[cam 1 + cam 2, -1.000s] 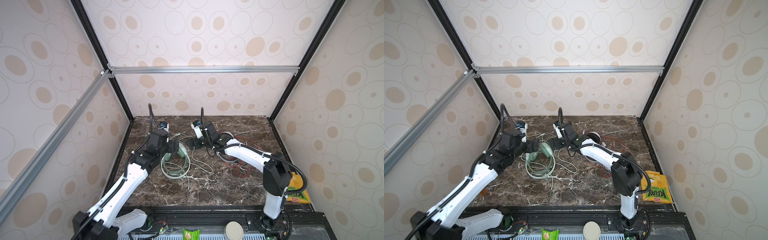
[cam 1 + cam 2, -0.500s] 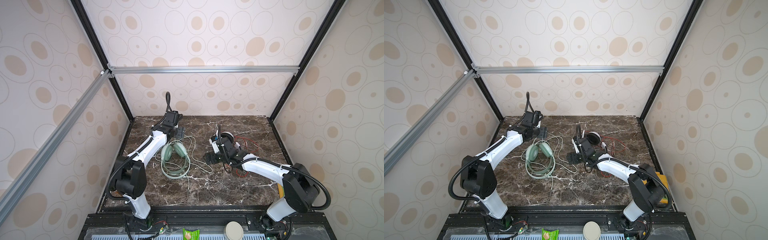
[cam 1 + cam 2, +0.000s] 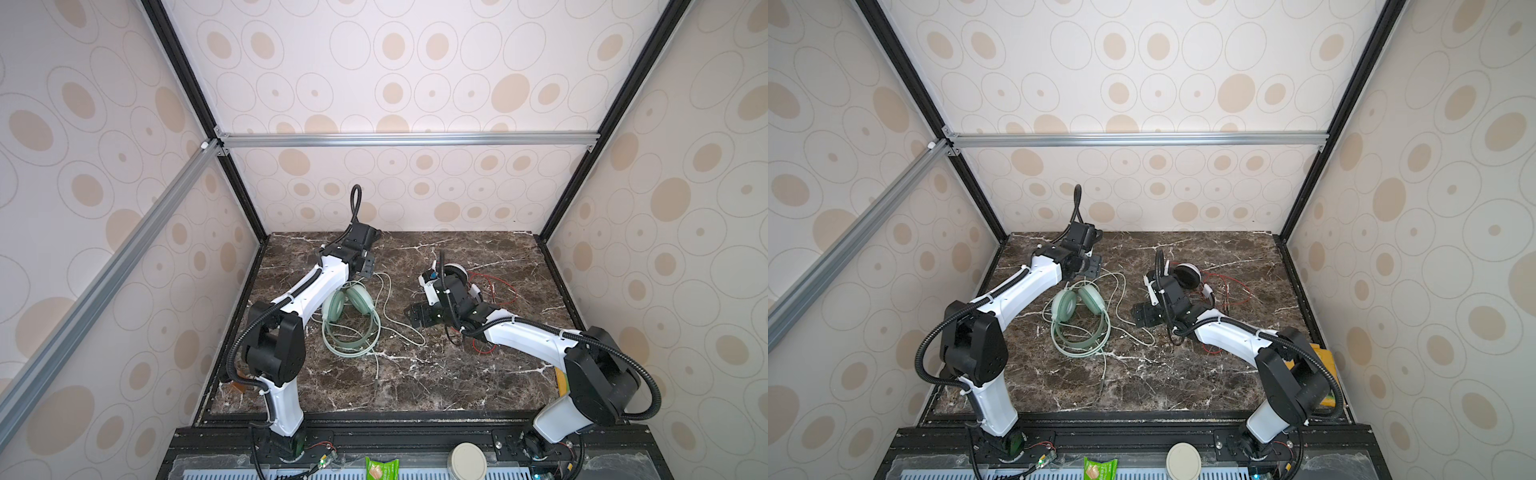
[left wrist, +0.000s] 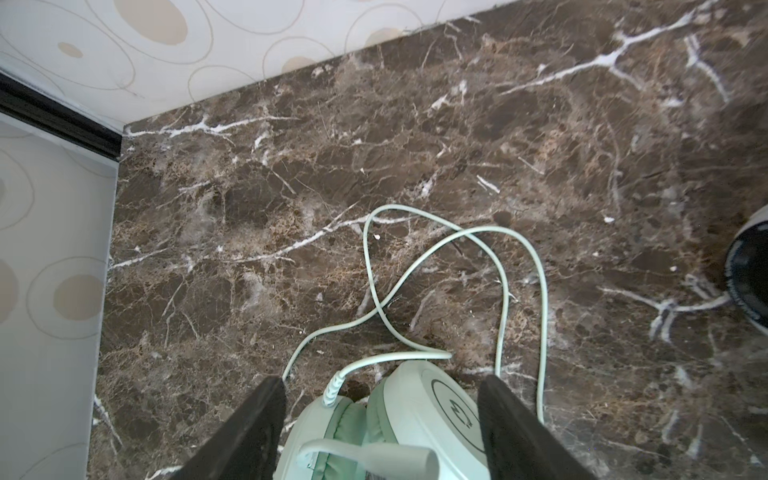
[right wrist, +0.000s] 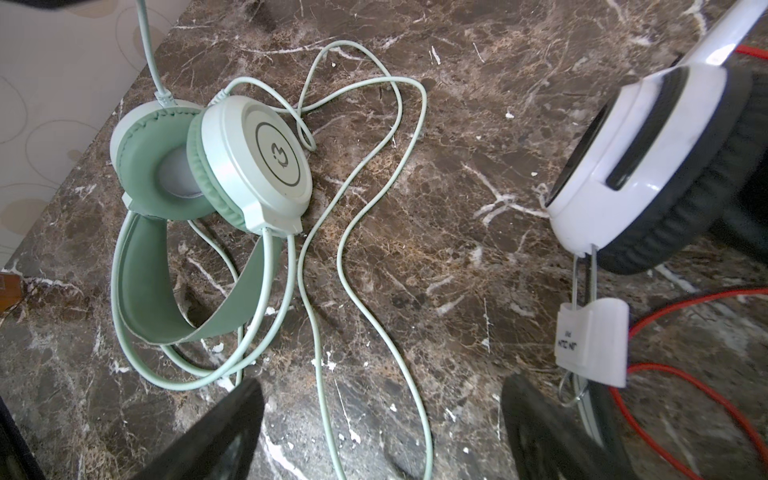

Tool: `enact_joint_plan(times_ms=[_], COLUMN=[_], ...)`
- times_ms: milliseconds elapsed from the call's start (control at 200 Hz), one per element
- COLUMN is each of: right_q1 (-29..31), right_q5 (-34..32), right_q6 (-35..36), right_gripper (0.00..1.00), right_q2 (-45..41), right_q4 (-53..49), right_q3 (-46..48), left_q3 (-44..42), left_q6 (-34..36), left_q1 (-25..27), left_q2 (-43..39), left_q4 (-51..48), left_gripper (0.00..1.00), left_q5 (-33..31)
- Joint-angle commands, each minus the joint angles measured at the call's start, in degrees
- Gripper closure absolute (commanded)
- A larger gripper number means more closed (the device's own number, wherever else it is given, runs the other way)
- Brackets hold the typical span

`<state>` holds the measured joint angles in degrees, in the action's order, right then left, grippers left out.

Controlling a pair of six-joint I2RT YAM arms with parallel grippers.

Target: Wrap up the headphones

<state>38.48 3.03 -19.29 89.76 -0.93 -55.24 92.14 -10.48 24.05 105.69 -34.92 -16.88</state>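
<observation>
The mint-green headset point(image 3: 349, 301) lies left of centre on the marble table point(image 3: 415, 382), headband nearest. Its pale green cable point(image 4: 380, 308) lies in loose loops around it and to its right. Just right of these, the right gripper point(image 3: 417, 316) has its jaws spread wide, with only cable and marble showing between them. Farther right sits the white headset point(image 3: 455, 272) beside its tangled red cable point(image 5: 706, 296). Farthest, the left gripper point(image 3: 368, 268) is spread, its fingers point(image 4: 266, 419) straddling the green earcups.

mint headset point(image 5: 257, 153) | white headset point(image 5: 623, 174), black earpads point(image 5: 706, 178) | red cable point(image 5: 648, 365) | brown marbled table point(image 5: 457, 208)
</observation>
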Motion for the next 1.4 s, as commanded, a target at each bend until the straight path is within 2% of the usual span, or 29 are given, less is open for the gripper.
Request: enact_joint_plan(times_ms=[0,120,295,550,760,940,1060,1240,1395], right_q1=[-0.25,-0.33,-0.31,-0.33,-0.25,-0.25,0.21,2.82,5.16], right_q5=[0.5,0.66,0.86,1.06,1.62,3.1,6.46,8.67,10.36], right_q6=[-1.31,-1.99,-2.44,-2.33,-2.63,-1.96,0.45,5.88,6.74], right_gripper=[0.08,0.08,0.08,0.09,0.09,0.09,0.09,0.08,0.04], right_q2=[-0.94,-1.25,-1.61,-1.3,-1.01,0.19,2.99,11.11,17.68], right_q4=[0.92,1.9,2.69,2.85,3.06,3.33,3.97,-1.07,-3.21], right_q3=[1.92,3.38,4.57,4.62,4.62,3.21,-0.35,-12.65,-21.92], left_q3=[1.51,1.14,0.22,-0.71,-1.35,-3.81,-9.07,-19.49,-27.06], left_q6=[1.03,1.33,1.0,0.2,-0.51,-1.07,-2.24,-5.71,-7.9], left_q1=[0.59,0.73,0.74,0.73,0.56,-0.03,-1.61,-7.16,-9.52], left_q2=[-0.05,-0.05,-1.1,-3.47,-5.94,-9.68,-14.17,-21.77,-27.68], left_q4=[-2.71,-2.73,-2.17,-1.8,-1.85,-1.38,1.52,8.01,12.2], left_gripper=[0.27,0.34,0.62,0.75,1.0,1.0,1.0,1.0,1.0], left_q5=[-4.71,-6.16,-5.54,-2.35,-1.14,-0.27,2.58,10.38,13.2])
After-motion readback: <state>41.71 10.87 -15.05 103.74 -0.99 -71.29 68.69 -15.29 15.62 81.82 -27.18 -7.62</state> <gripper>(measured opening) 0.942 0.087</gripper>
